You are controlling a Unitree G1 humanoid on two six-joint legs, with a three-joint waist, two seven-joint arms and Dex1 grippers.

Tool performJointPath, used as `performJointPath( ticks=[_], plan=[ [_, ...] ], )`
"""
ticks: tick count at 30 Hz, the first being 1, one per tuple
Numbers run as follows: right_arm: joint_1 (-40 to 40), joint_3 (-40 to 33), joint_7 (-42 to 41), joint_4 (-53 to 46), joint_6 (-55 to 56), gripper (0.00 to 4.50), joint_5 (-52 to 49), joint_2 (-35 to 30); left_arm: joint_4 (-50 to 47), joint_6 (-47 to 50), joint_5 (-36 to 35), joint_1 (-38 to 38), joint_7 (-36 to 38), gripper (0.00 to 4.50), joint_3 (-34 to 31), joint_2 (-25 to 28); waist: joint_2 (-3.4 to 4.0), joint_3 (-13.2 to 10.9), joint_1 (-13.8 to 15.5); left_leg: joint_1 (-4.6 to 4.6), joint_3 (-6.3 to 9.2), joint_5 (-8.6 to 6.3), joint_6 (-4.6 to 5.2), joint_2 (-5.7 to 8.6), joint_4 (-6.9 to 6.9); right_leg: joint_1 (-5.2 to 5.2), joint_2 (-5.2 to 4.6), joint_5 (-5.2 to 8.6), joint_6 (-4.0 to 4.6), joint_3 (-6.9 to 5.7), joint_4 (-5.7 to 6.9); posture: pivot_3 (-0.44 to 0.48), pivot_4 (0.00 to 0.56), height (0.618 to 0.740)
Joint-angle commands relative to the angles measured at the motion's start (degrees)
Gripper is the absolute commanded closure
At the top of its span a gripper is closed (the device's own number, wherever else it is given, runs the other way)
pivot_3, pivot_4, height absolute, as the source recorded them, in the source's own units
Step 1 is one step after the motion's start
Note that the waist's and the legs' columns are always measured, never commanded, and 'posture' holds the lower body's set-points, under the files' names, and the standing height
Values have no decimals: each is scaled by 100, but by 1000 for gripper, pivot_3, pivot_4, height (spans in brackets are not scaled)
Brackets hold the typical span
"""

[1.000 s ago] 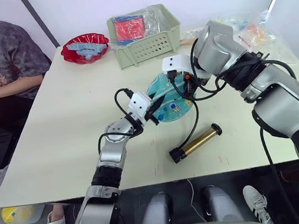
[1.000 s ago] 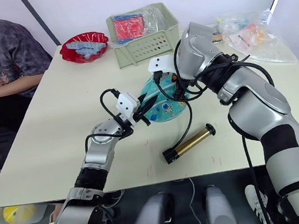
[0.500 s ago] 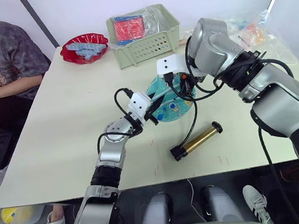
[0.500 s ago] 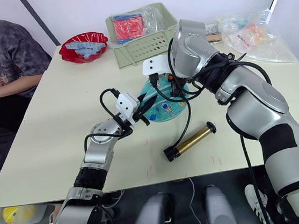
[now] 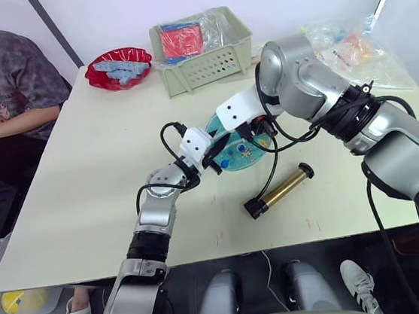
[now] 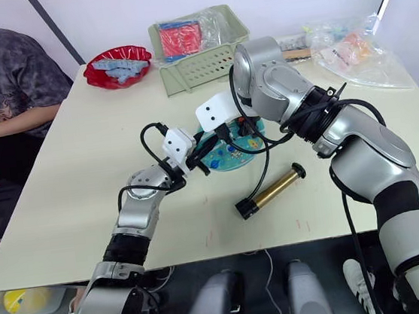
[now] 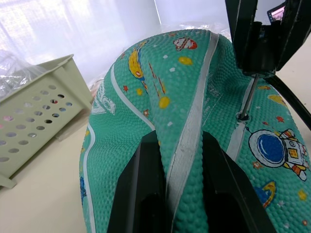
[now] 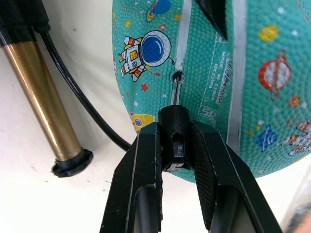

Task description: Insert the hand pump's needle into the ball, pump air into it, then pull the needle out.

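The teal ball (image 5: 241, 153) lies soft and partly flat at the table's middle. My left gripper (image 7: 180, 141) is shut on a raised fold of the ball along a white seam. My right gripper (image 8: 175, 128) is shut on the black fitting (image 8: 174, 141) of the needle (image 8: 177, 90), whose tip sits in the ball's valve hole (image 7: 241, 116). The black hose (image 5: 273, 166) runs from the fitting down to the gold hand pump (image 5: 280, 188), which lies on the table on the near right of the ball. In the left eye view the right gripper (image 5: 256, 130) hovers over the ball's top.
A green basket (image 5: 201, 48) holding red packets and a red bowl (image 5: 118, 67) stand at the table's far side. Clear plastic bags (image 5: 348, 43) lie at the far right. A person (image 5: 4, 82) sits at the table's left edge.
My right wrist has swung to the left over the ball, still holding the fitting. The hand pump has slid a little to the right with its hose. The left gripper has stayed put.
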State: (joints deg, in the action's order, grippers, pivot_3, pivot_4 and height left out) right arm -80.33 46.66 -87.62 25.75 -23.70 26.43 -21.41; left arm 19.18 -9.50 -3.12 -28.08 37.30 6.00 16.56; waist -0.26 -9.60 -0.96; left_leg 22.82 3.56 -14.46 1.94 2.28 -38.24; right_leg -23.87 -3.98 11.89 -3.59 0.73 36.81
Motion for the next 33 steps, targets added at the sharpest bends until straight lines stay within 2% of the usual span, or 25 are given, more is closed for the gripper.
performJointPath(
  ticks=[1,12,33],
  plan=[
    [94,-105,82,-171,295,4131,-60,247,38,426,47,86,333,4168,373,-84,0,0,2,0,0,0,0,-1,0,1,0,0,0,0,0,0,150,738],
    [139,-224,145,-75,752,4131,83,368,-290,763,-103,113,486,4168,368,-30,0,0,-7,-1,0,9,-16,-1,2,1,2,0,1,1,-1,0,150,738],
    [461,-388,791,-62,2091,4131,499,666,-587,1116,-172,126,594,4168,458,51,-4,10,-92,-9,0,12,-21,-4,10,3,7,3,5,3,-1,0,150,738]
  ],
)
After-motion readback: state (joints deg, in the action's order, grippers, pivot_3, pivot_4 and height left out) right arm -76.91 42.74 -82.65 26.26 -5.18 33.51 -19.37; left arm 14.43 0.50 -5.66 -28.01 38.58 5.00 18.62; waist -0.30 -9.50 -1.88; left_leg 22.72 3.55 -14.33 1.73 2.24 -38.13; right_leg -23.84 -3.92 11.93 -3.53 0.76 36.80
